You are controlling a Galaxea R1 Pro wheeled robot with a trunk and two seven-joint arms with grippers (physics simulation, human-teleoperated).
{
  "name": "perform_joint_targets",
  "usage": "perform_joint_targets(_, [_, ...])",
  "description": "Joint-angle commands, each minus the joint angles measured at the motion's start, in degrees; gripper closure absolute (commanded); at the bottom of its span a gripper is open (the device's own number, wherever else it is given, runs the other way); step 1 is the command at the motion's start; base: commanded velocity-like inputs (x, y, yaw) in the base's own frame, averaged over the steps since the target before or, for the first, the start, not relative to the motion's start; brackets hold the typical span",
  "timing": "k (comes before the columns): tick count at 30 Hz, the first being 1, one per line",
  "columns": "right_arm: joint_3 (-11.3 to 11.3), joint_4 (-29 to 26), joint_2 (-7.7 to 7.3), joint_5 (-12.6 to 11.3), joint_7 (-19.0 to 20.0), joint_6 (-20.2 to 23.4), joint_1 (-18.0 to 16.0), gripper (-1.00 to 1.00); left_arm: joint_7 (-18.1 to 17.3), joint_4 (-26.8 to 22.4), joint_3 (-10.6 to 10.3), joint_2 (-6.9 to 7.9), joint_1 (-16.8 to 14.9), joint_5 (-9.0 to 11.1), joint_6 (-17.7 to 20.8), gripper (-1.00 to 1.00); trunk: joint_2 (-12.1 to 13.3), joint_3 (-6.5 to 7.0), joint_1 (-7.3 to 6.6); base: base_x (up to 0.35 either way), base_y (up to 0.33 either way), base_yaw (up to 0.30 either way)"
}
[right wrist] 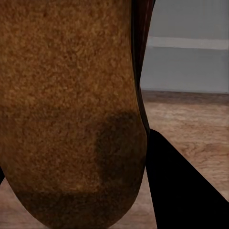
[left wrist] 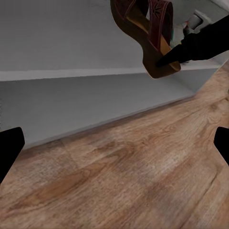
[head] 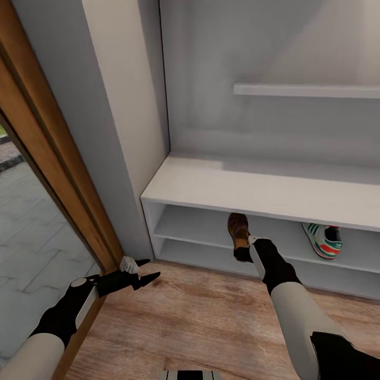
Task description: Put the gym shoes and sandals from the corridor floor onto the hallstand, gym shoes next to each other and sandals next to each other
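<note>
- While our right gripper (head: 244, 252) is clamped on the heel end of a brown sandal (head: 237, 228), the shoe hangs at the centre of the head frame, just in front of the open tier of the hallstand (head: 253, 192).
- Its long axis runs almost straight up the frame, toe toward the rack's interior and heel toward us.
- Seen from our left wrist, the sandal (left wrist: 150, 33) sits at the upper middle, tilted, with a black finger (left wrist: 174, 55) pressed on its lower end; its patterned straps face sideways.
- Seen from our right wrist, the brown sole (right wrist: 71, 109) covers the left and centre of the frame.
- One gym shoe (head: 323, 240) already lies on the inner shelf at the right of the head frame, well apart from the sandal.
- Our left gripper (head: 150, 269) hovers released at lower left, over the corridor floor (head: 200, 322), near the grey wall (head: 113, 158) and wooden door frame (head: 53, 158).
- A floating shelf (head: 306, 91) crosses the upper right.
</note>
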Motion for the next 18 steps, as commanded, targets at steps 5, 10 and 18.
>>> perform_joint_targets(5, [-0.2, -0.1, 0.07, 0.0, -0.2, 0.3, 0.0, 1.0, -0.2, 0.0, 0.0, 0.01, 0.0, 0.3, 0.4, -1.0, 0.0, -0.05, -0.01, 0.194, 0.0, 0.0])
perform_joint_targets(10, [-0.2, -0.1, 0.07, 0.0, -0.2, 0.3, 0.0, 1.0, -0.3, 0.0, 0.0, 0.01, -0.1, 0.3, 0.4, -1.0, 0.0, -0.05, -0.01, 0.05, 0.0, 0.0])
perform_joint_targets(18, [-0.2, -0.1, 0.07, 0.0, -0.2, 0.3, 0.0, 1.0, -0.5, -0.1, -0.1, 0.01, 0.0, 0.3, 0.4, -1.0, -0.1, -0.93, 0.1, 0.005, 0.0, 0.0])
